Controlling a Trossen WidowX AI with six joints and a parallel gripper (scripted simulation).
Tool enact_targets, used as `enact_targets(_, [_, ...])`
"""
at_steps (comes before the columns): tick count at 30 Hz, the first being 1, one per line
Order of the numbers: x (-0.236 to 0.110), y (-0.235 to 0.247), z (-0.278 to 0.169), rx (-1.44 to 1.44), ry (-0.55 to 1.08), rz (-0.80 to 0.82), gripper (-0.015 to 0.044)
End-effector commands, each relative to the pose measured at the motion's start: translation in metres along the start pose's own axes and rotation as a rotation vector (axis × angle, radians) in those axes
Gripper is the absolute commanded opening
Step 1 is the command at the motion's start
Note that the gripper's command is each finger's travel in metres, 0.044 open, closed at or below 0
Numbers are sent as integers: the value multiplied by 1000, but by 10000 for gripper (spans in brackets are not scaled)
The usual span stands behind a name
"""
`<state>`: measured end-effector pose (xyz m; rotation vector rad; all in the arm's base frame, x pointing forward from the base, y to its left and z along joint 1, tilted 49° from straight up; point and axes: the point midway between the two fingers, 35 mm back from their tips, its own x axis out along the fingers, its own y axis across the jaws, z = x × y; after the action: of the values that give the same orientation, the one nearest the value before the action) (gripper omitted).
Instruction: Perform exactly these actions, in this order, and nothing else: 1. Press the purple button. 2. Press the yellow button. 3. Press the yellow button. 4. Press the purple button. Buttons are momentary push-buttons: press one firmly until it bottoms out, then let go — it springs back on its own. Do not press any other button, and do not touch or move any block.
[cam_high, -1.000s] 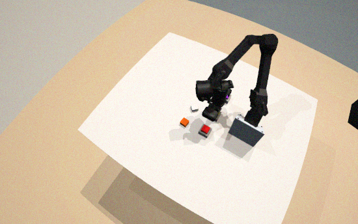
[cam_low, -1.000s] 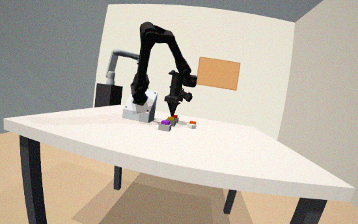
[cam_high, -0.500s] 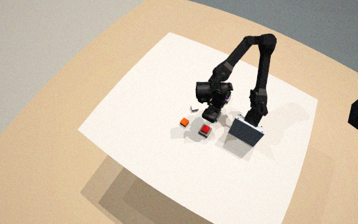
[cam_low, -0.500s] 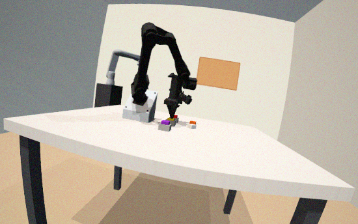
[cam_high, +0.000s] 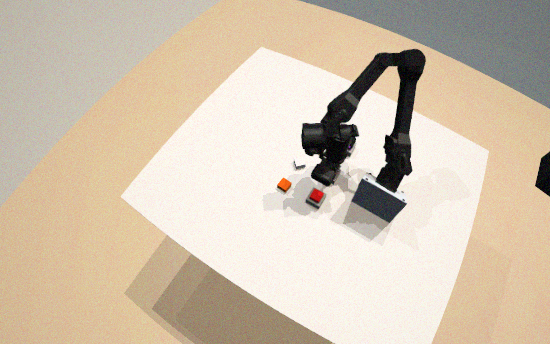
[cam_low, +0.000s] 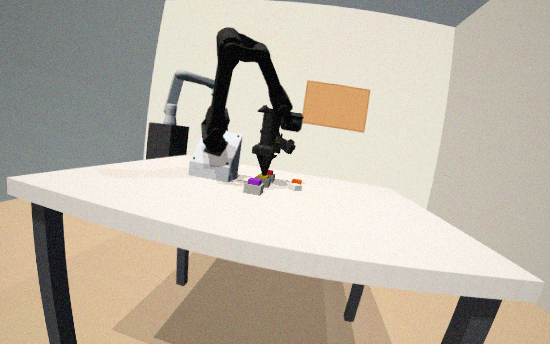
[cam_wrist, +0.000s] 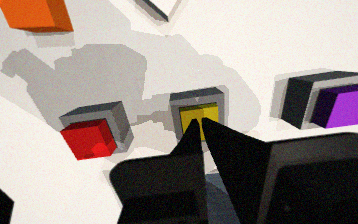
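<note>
My gripper (cam_low: 265, 174) (cam_wrist: 199, 123) is shut and empty, pointing down. Its fingertips are at the yellow button (cam_low: 261, 176) (cam_wrist: 192, 116), overlapping its cap in the wrist view. The yellow cap looks low in its grey housing there, and the arm hides it in the top view. The purple button (cam_low: 254, 181) (cam_wrist: 345, 109) stands to the right in the wrist view, partly cut off by the frame edge, its cap raised. In the top view it is almost wholly behind the arm.
A red button (cam_high: 316, 195) (cam_low: 270, 172) (cam_wrist: 89, 140) stands left of the yellow one in the wrist view. An orange block (cam_high: 284, 184) (cam_low: 296, 181) (cam_wrist: 37, 15) and a small white block (cam_high: 299, 165) (cam_low: 296, 187) lie nearby. The arm's base plate (cam_high: 379, 200) is beside the buttons.
</note>
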<state>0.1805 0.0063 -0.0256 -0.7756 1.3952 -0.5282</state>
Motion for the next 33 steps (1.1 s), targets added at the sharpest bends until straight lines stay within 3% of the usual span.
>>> enact_targets(1, [-10, 0, 0, -4, 2, 0, 20])
enact_targets(3, [-29, 0, -2, -10, 5, -2, 20])
enact_targets(9, [-34, 0, -2, -11, 5, -2, 20])
enact_targets(14, [-90, 1, -1, -12, 6, -1, 20])
enact_targets(20, [-93, -2, -1, -12, 6, 0, 20])
enact_targets(29, [-94, -115, 1, -13, 6, -3, 20])
enact_targets(33, [-93, -124, -2, -13, 7, -6, 20])
